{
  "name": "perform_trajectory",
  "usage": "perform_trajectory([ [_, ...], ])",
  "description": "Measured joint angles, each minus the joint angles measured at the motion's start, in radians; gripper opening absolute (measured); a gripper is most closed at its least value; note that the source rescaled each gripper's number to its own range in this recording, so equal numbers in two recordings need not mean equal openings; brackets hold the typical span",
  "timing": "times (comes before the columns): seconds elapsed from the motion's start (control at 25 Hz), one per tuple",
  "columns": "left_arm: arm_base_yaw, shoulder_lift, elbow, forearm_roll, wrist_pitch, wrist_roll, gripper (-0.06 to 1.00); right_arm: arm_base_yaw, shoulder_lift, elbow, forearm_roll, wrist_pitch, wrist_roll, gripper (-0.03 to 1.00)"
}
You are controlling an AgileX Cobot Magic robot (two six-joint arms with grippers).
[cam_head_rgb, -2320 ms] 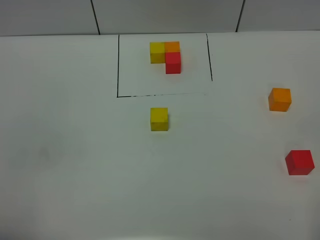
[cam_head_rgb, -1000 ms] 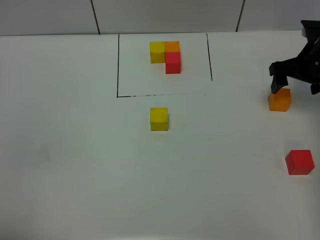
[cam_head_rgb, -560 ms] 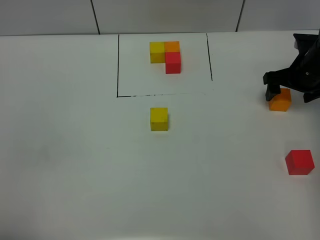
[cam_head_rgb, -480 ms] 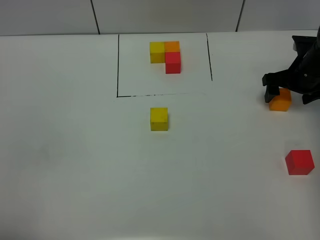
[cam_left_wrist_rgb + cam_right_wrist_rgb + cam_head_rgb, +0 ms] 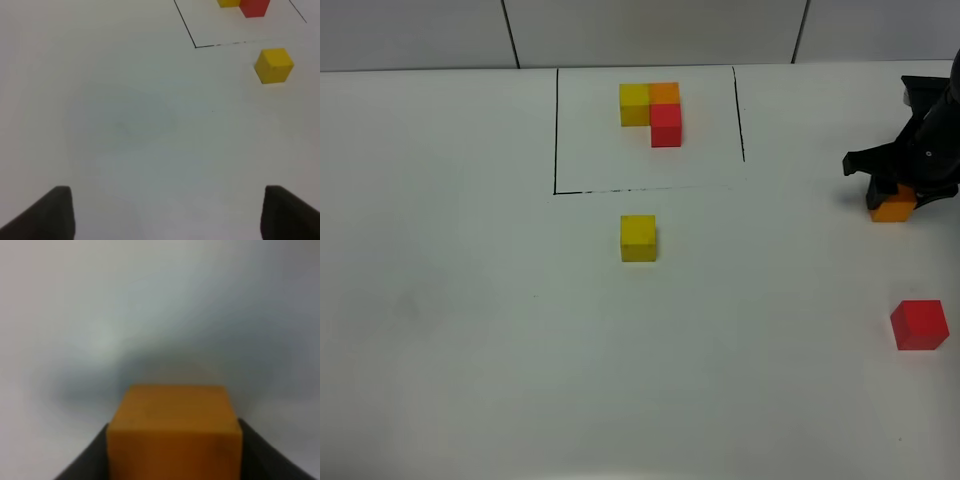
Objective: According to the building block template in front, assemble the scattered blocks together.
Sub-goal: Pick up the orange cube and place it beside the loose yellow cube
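we find the right pincer [image 5: 896,194] has come down and closed on the orange cube [image 5: 893,210], which sits between its jaws, seemingly pinched. the yellow cube [image 5: 638,238], well apart from the pincer, awaits it.

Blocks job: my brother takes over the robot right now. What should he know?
The left gripper is open and empty. The right gripper is shut on the orange block, far right. The yellow block sits just outside the template outline; the red block is near the right edge. Nothing joined yet. Left to do: bring orange beside yellow, then red, copying the template's L.
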Motion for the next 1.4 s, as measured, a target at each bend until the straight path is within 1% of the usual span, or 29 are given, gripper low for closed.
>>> perform_trajectory([
  [0.12,0.000,0.000,0.000,0.000,0.000,0.000,0.73,0.033,-0.015,0.000,-0.021,0.028,-0.102,0.03],
  [0.2,0.000,0.000,0.000,0.000,0.000,0.000,0.73,0.075,-0.031,0.000,-0.039,0.053,-0.244,0.03],
  [0.36,0.000,0.000,0.000,0.000,0.000,0.000,0.73,0.188,-0.040,0.000,-0.054,0.153,-0.585,0.03],
  [0.44,0.000,0.000,0.000,0.000,0.000,0.000,0.73,0.239,-0.040,0.000,-0.055,0.189,-0.721,0.03],
  [0.48,0.000,0.000,0.000,0.000,0.000,0.000,0.73,0.266,-0.040,0.000,-0.057,0.196,-0.785,0.03],
  [0.6,0.000,0.000,0.000,0.000,0.000,0.000,0.73,0.341,-0.040,0.000,-0.067,0.191,-0.911,0.03],
  [0.72,0.000,0.000,0.000,0.000,0.000,0.000,0.73,0.405,-0.034,-0.021,-0.088,0.171,-0.961,0.03],
  [0.84,0.000,0.000,0.000,0.000,0.000,0.000,0.73,0.440,0.000,-0.090,-0.094,0.191,-0.979,0.03],
  [1.0,0.000,0.000,0.000,0.000,0.000,0.000,0.73,0.456,0.066,-0.190,-0.074,0.238,-1.033,0.03],
  [1.16,0.000,0.000,0.000,0.000,0.000,0.000,0.73,0.469,0.125,-0.279,-0.030,0.279,-1.080,0.03],
  [1.4,0.000,0.000,0.000,0.000,0.000,0.000,0.73,0.508,0.174,-0.339,-0.011,0.287,-1.091,0.03],
])
